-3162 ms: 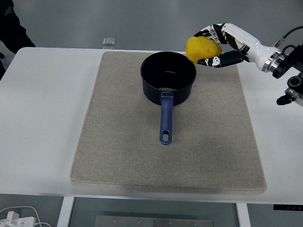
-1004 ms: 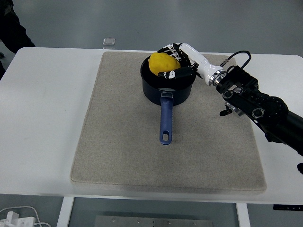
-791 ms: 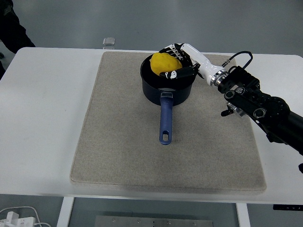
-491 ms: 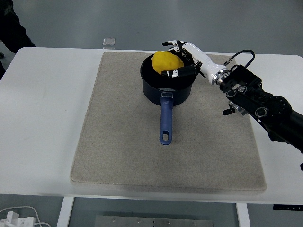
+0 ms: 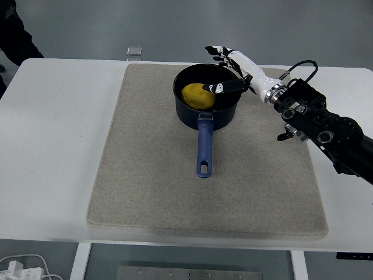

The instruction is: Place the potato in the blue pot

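The yellow potato (image 5: 197, 96) lies inside the dark blue pot (image 5: 207, 111), toward its left side. The pot stands at the back middle of the grey mat (image 5: 145, 175), its blue handle (image 5: 203, 149) pointing toward the table's near edge. My right hand (image 5: 221, 70) hovers over the pot's right rim with its fingers spread and holds nothing; the thumb reaches over the pot's opening just right of the potato. The right arm comes in from the right edge. The left arm is out of view.
A small clear object (image 5: 134, 51) sits at the table's far edge, behind the mat. A person's dark sleeve (image 5: 14, 35) shows at the top left corner. White cables (image 5: 23, 268) lie below the table's near left edge.
My right hand carried the potato over the pot, then opened. The potato dropped from my fingers into the pot, and the hand is now lower and further left than at first.
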